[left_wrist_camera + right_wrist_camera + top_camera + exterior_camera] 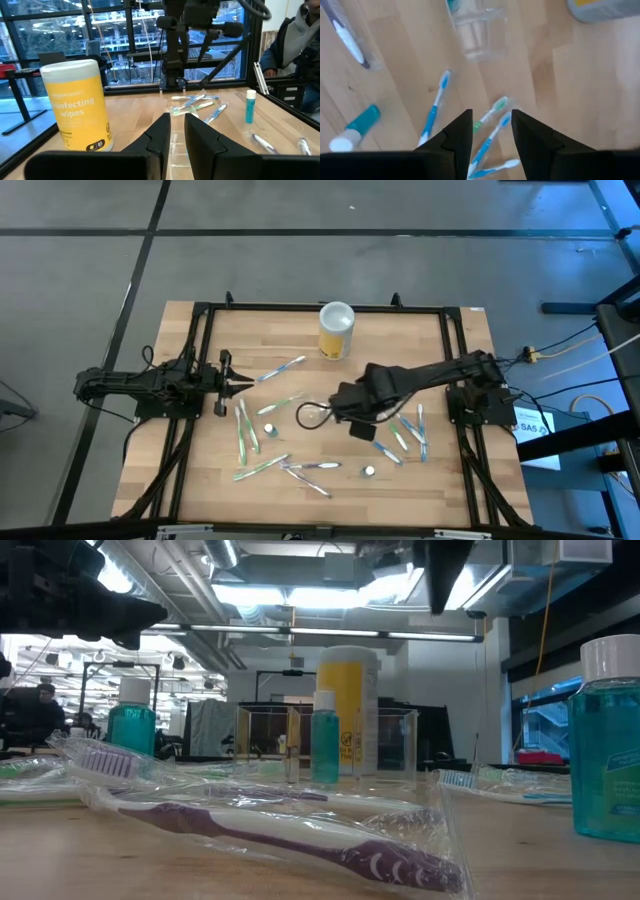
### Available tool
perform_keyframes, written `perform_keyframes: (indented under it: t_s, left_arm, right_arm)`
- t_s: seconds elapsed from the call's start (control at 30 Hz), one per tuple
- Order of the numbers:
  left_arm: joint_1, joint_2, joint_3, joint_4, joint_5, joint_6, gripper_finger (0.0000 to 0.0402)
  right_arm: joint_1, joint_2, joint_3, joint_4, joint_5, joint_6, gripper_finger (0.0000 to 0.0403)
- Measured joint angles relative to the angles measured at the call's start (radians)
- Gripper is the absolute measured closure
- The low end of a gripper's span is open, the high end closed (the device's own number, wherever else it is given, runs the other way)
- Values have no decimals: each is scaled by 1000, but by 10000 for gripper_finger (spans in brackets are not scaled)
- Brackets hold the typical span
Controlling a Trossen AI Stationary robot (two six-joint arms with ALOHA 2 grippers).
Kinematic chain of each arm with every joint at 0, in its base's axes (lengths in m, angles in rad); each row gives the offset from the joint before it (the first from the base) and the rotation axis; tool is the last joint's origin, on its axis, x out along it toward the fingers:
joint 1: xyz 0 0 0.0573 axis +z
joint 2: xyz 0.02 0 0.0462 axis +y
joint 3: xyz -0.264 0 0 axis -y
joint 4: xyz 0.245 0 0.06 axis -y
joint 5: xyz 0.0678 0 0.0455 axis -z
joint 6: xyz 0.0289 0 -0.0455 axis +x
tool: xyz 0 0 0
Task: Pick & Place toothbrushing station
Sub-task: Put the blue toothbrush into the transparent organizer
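The toothbrushing station (477, 32) is a small clear plastic container that stands on the wood. In the low view its see-through walls (262, 745) show mid-table, in front of the yellow canister. My right gripper (491, 125) hangs high over the middle of the table (348, 408), pointing down. It is open with nothing between its fingers, and the station lies ahead of it toward the canister. My left gripper (177, 125) waits level at the table's left side (238, 385), open by a narrow gap and holding nothing.
A yellow wipes canister (337, 330) stands at the far edge. Several wrapped toothbrushes (262, 469) and loose blue ones (434, 107) lie scattered over the table, along with small teal bottles (325, 745). A person (295, 40) sits beyond the table's near side.
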Motion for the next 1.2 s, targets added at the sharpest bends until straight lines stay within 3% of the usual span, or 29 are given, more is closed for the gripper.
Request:
perform_keyframes:
  t_s: [0.17, 0.37, 0.6, 0.83, 1.2]
  left_arm:
    - [0, 0, 0, 0, -12, 0, 350]
    - [0, 0, 0, 0, -24, -39, 348]
    - [0, 0, 0, 0, -81, -52, 350]
    - [0, 0, 0, -1, -149, -52, 348]
    - [0, 0, 0, -1, -133, -56, 349]
  right_arm:
    - [41, -156, -156, -2, 64, 86, 263]
    - [88, -405, -445, 17, 99, 267, 263]
    - [142, -626, -718, 187, 113, 393, 263]
    - [149, -695, -857, 237, 113, 473, 253]
    - [120, -695, -925, 271, 102, 488, 159]
